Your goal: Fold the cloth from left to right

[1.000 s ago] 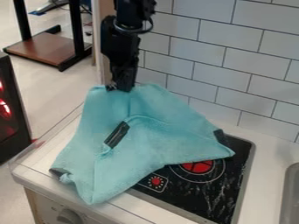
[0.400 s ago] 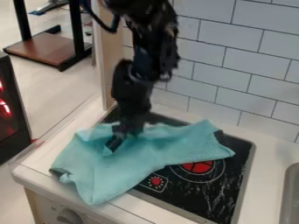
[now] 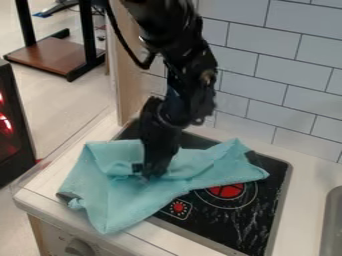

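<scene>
Foremost, in the camera view: one white counter (image 3: 310,159), bearing a black stovetop (image 3: 257,220) set flush, with a red burner mark (image 3: 226,191) and a smaller red control mark (image 3: 178,206), both uncovered beside the cloth (image 3: 127,200). Item, a tiled wall (image 3: 267,75), pale, with dark joints, behind the counter. Item, a wooden post (image 3: 127,85), upright at the counter's back left. Item, a grey sink (image 3: 332,220), partly seen at the right edge. Item, a round knob (image 3: 79,247) on the front panel below. Item, a dark appliance (image 3: 15,130) with red glow, at the left edge; farther back, a stand (image 3: 57,55) with brown shelf and black frame. Item, one black arm (image 3: 190,65), slanting down from the top edge, masking part of the stovetop's back and the cloth's middle. Its gripper (image 3: 148,173) is down at the cloth; whether it is spread, pressed together or pinching fabric, cannot tell. Lastly, one cloth, light turquoise, lying across the stovetop and the counter's left front, rumpled, creased in its upper part, irregular in outline, with dark patches at its lower-left corner and right end.
</scene>
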Tool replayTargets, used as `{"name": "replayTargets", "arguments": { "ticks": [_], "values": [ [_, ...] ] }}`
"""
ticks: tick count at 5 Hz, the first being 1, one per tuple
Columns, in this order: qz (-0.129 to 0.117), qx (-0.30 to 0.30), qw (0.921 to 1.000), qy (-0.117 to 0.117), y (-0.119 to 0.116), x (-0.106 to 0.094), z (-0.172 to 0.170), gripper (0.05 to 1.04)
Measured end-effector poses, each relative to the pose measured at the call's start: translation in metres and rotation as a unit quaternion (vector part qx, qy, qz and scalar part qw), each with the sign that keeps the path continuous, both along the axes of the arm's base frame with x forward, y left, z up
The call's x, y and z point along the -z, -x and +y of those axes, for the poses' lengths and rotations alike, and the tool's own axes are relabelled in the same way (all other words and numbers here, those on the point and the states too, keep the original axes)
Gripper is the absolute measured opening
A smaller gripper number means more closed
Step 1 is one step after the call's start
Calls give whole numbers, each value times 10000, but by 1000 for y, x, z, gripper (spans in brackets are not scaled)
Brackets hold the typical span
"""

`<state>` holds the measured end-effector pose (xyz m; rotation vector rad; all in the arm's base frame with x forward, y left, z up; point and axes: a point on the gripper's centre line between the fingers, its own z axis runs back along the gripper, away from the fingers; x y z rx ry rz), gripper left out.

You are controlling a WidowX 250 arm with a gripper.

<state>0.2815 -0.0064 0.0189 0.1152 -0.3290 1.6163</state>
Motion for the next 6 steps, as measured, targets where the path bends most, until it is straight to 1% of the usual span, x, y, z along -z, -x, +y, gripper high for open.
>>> {"name": "replayTargets", "arguments": {
  "ticks": [1, 2, 3, 4, 5, 6],
  "values": [
    [96, 51, 9999, 120, 2, 2, -3, 78],
    [291, 119, 9993, 204, 7, 2, -5, 232],
    [281, 113, 9991, 296, 3, -1, -4, 506],
    [350, 141, 9985, 395, 0, -4, -7, 808],
    [221, 106, 9985, 488, -8, -21, -3, 1013],
    [-2, 53, 9988, 485, -13, -41, -2, 1009]
  ]
}}
